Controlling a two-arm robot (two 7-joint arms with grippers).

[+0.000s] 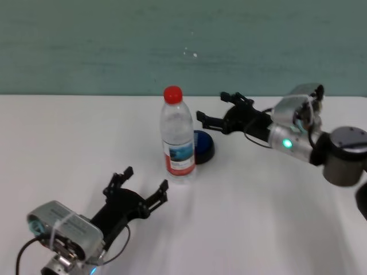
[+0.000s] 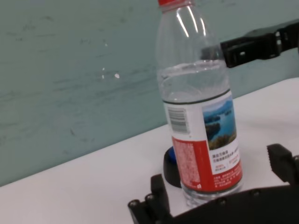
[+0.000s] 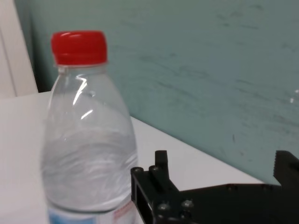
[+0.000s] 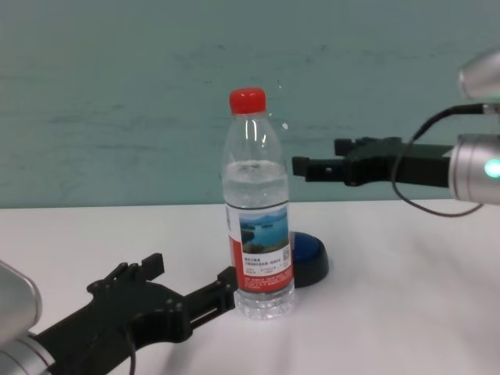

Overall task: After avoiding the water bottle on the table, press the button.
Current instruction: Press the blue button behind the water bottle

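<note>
The button [image 1: 203, 146] sits on the table [image 1: 258, 217], just behind the upright bottle [image 1: 177, 137] and partly hidden by it. The right gripper [image 1: 213, 109] hangs above and beyond the button — fingers spread. The left gripper [image 1: 144, 183] lies low near the bottle's base, also spread.

A scuffed teal wall [image 1: 114, 46] stands behind the scene.

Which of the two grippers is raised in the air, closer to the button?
The right gripper: it hangs open above the table, just beyond the button. The left gripper sits low, on the water bottle's near side.
</note>
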